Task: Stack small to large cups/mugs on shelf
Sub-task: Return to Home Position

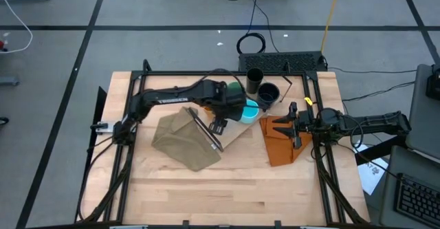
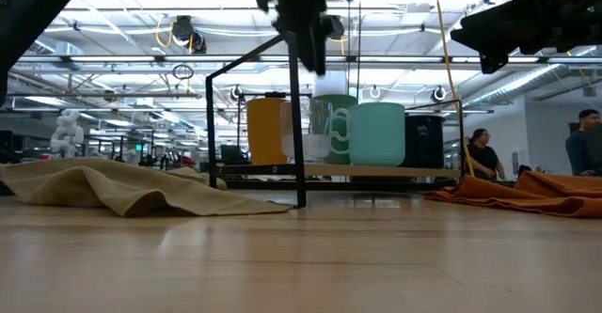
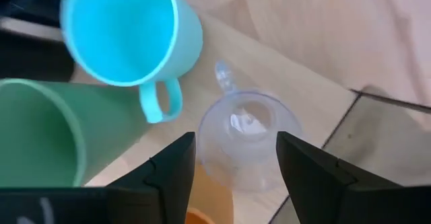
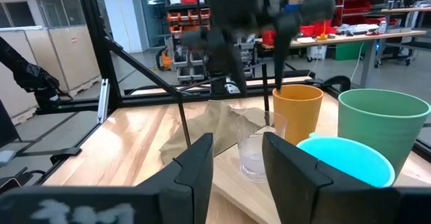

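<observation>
We are looking at the left tool [image 3: 236, 142] hanging released, its two fingers spread wide, just above the tiny clear cup [image 3: 246, 133]. That cup is standing upright on the shelf [image 2: 376, 170] near the middle of the worktop [image 1: 227, 188]. On the same board the orange cup [image 2: 265, 130], the green cup [image 2: 337, 116] and the cyan handled mug [image 2: 378, 134] are crowding close around the tiny clear cup. The black tumbler [image 1: 254, 78] and the dark navy-black handled mug [image 1: 268, 93] are standing toward the far right of the group. The right tool [image 4: 239, 143] is hovering over the orange folded cloth [image 1: 282, 143] on the right, its fingers apart and grasping nothing. The olive-tan cloth [image 1: 182, 141] is lying crumpled just left of the shelf.
</observation>
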Controlling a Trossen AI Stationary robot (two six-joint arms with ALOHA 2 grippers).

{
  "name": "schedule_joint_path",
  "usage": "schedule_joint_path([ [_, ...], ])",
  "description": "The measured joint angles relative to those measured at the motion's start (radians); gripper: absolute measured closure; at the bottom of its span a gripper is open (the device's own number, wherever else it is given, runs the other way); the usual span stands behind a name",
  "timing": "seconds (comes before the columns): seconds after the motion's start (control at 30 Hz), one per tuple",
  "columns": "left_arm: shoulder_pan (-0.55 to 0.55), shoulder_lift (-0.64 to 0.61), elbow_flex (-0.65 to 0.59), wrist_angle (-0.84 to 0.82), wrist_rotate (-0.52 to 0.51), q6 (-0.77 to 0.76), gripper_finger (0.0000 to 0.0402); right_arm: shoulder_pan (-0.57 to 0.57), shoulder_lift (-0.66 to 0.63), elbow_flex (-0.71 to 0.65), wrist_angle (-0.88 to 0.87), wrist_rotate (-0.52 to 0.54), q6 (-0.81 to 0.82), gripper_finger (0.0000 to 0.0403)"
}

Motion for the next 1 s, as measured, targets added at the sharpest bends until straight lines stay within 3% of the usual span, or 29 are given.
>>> schedule_joint_path([
  [0.43, -0.120, -0.401, 0.000, -0.056, -0.019, -0.224, 0.0192, 0.000, -0.006, 0.000, 0.045, 0.000, -0.005, 0.0282],
  [0.77, -0.360, -0.693, 0.001, -0.126, -0.229, -0.488, 0.0192, 0.000, -0.021, 0.000, 0.136, 0.000, -0.033, 0.0282],
  [1.0, -0.617, -0.769, -0.020, -0.234, -0.520, -0.641, 0.0192, 0.000, -0.037, 0.016, 0.119, 0.000, -0.032, 0.0282],
])
